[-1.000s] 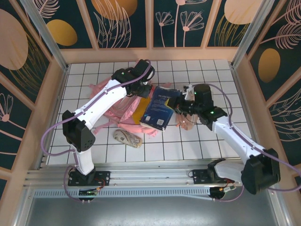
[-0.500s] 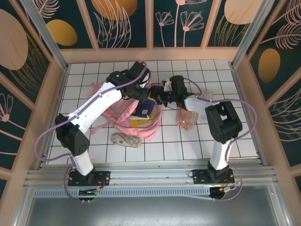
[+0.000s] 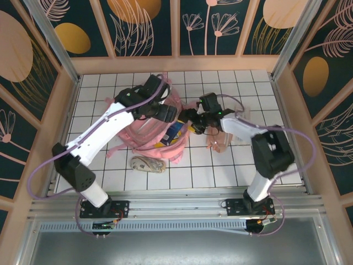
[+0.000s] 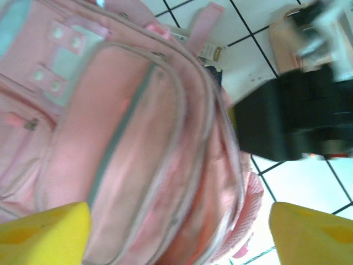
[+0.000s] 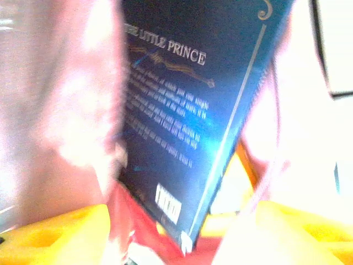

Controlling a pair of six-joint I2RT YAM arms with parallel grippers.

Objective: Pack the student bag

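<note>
White tiled desk [image 3: 220,171], boxed in by wooden frames and dark floral panels. The student bag [image 3: 144,131] lies left of the middle of the desk, with its opening turned toward the right arm.

Progress, as far as I can judge: a book and a yellow item are in the bag. A dark blue book [image 3: 175,132] sits in the mouth of the bag, within the open rim. On the right wrist camera you can read "The Little Prince" on the book [image 5: 182,110], with pink fabric on both sides of it, so it's inside the opening but not seated deep.

The right gripper [image 3: 191,118] is right at the book's end. Its yellow fingers [image 5: 55,232] look spread wide with the book's corner between them, so I'd call it released rather than clamped, though the shot is blurry. The left gripper [image 3: 167,114] is over the top of the bag. On its own camera the fingers [image 4: 44,229] are also wide apart, nothing pinched, with the bag [image 4: 127,138] just beyond them.

What's left, I reckon: push the book deeper in, then deal with the peach pouch [image 3: 222,141] near the right arm and the pale patterned thing [image 3: 149,163] just in front of the bag. Both are out on the desk. I can't tell from here whether any zip has been closed.
</note>
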